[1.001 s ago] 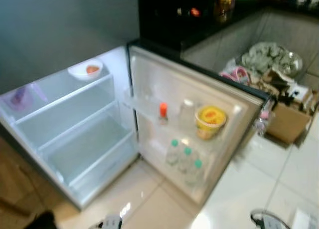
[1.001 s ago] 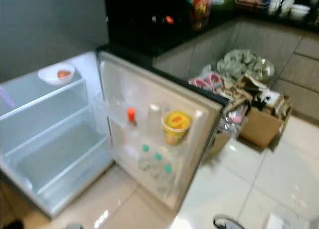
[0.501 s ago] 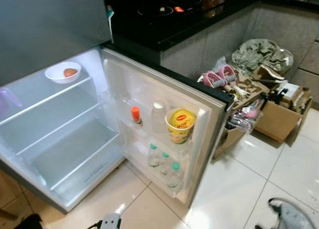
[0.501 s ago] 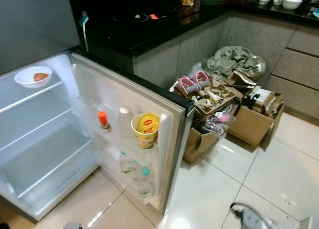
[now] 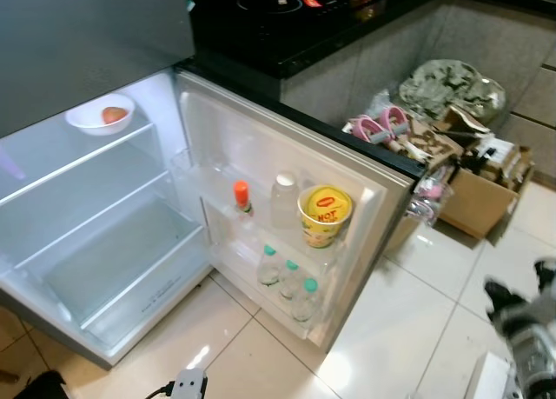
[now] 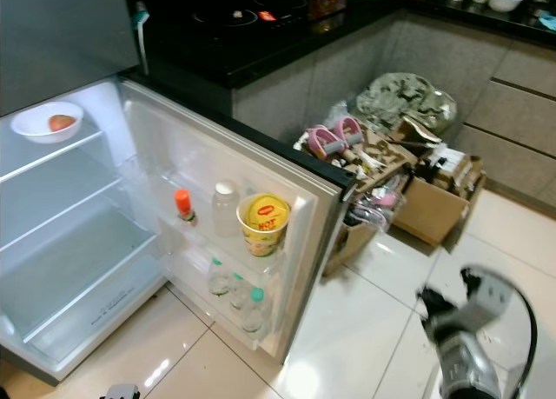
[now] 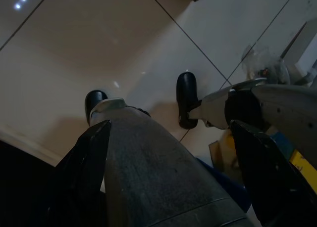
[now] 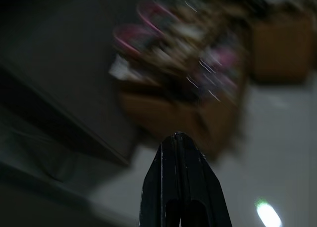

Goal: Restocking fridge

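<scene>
White interior of the fridge (image 5: pixel 113 242) is lit and open on the left, its door (image 5: pixel 287 182) swung out toward the middle of the scene. Top shelf holds a white bowl (image 5: pixel 100 116) with something orange in it; lower shelves look bare. Door racks carry a red-capped bottle (image 5: pixel 242 196), a pale jar (image 5: pixel 284 199) and a yellow noodle cup (image 5: pixel 324 215) side by side, with three green-capped water bottles (image 5: pixel 288 279) in the rack below. Far right, against grey cabinets, sit open cardboard boxes (image 5: pixel 473 199) crammed with clutter, pink items among them. Right gripper (image 8: pixel 181 158) is raised at near right, blurred in the head views; its wrist view shows the fingers pressed together with nothing between them, aimed toward the boxes. Left gripper (image 7: pixel 138 106) hangs low over the tiled floor (image 5: pixel 408 312), fingers spread wide and empty. Judgement: step in hand is going to push the door shut, not placing stock, since neither gripper carries anything. Next move likely calls for bringing the closed right fingers to the outside of the fridge door and swinging it shut.
</scene>
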Controlling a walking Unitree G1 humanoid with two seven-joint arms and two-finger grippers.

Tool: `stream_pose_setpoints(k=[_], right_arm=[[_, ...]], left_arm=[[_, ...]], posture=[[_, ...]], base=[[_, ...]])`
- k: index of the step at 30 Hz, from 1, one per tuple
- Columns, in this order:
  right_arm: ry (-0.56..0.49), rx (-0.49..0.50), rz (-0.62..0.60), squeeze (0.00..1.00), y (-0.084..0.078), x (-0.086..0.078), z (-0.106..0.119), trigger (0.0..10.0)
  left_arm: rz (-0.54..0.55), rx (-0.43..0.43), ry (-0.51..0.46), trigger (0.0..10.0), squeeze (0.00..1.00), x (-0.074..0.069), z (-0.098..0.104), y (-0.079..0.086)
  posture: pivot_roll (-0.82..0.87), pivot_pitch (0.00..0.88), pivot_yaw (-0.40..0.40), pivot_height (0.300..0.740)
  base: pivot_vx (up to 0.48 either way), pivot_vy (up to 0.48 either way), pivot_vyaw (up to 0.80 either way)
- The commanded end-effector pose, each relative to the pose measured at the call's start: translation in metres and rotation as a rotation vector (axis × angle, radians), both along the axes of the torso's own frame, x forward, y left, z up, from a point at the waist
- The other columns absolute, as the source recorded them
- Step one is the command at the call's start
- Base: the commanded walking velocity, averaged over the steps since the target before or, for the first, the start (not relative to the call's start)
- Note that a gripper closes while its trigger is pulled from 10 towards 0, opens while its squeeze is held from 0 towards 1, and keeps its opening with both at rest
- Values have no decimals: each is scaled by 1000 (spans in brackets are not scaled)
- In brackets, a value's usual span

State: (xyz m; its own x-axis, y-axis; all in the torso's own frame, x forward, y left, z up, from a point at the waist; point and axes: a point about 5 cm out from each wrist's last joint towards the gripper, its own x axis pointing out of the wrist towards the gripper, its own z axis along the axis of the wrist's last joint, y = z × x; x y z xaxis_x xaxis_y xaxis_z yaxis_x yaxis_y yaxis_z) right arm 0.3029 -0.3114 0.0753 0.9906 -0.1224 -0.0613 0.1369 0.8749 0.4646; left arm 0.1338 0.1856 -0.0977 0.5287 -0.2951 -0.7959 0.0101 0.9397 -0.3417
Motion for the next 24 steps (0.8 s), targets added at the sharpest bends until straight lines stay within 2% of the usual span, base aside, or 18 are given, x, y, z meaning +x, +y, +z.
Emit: stream_pose_setpoints(k=[1,4,5,6,8,9,10,12,14,15,16,18,19,21,22,24], right_arm=[[-13,20,15,0,0,-3,-2,0],[-33,18,50,0,5,1,1,0],[-34,0,80,0,10,5,2,314],[-36,-5,96,0,14,8,3,10000],[-46,3,117,0,18,10,5,10000],[-64,17,188,0,28,14,6,10000],[-64,17,188,0,28,14,6,10000],[-85,-11,382,0,51,18,5,10000],[-85,-11,382,0,51,18,5,10000],[-90,-23,450,0,59,18,5,10000],[-90,-23,450,0,59,18,5,10000],[-137,-10,652,0,79,18,9,10000],[-137,-10,652,0,79,18,9,10000],[-149,-24,810,0,94,13,9,10000],[-149,-24,810,0,94,13,9,10000],[-122,-52,914,0,105,8,3,10000]], left_arm=[[7,-2,50,10000,0,-14,-5,0],[7,-3,51,10000,0,-14,-5,-1],[7,-4,50,10000,0,-15,-5,-1],[7,-4,50,10000,0,-15,-5,-1],[8,-4,51,10000,0,-15,-5,0],[7,-3,51,10000,0,-16,-5,0],[7,-3,51,10000,0,-16,-5,0],[7,-1,51,10000,0,-16,-5,2],[7,-1,51,10000,0,-16,-5,2],[8,-1,50,10000,0,-16,-5,2],[8,-1,50,10000,0,-16,-5,2],[10,1,50,10000,0,-17,-5,4],[10,1,50,10000,0,-17,-5,4],[11,3,51,10000,0,-17,-5,5],[11,3,51,10000,0,-17,-5,5],[10,3,55,10000,0,-18,-5,5]], posture=[[-64,70,-48,740],[-63,70,-48,740],[-65,72,-46,740],[-65,72,-46,740],[-64,73,-42,740],[-64,73,-40,740],[-64,73,-40,740],[-56,77,-41,740],[-56,77,-41,740],[-55,77,-41,740],[-55,77,-41,740],[-51,75,-38,740],[-51,75,-38,740],[-51,72,-41,740],[-51,72,-41,740],[-54,70,-41,740]], base=[[0,0,0],[0,0,0],[0,0,0],[0,0,0],[0,0,0],[0,0,0],[0,0,0],[0,0,0],[0,0,0],[0,0,0],[0,0,0],[0,0,0],[0,0,0],[0,0,0],[0,0,0],[0,0,0]])
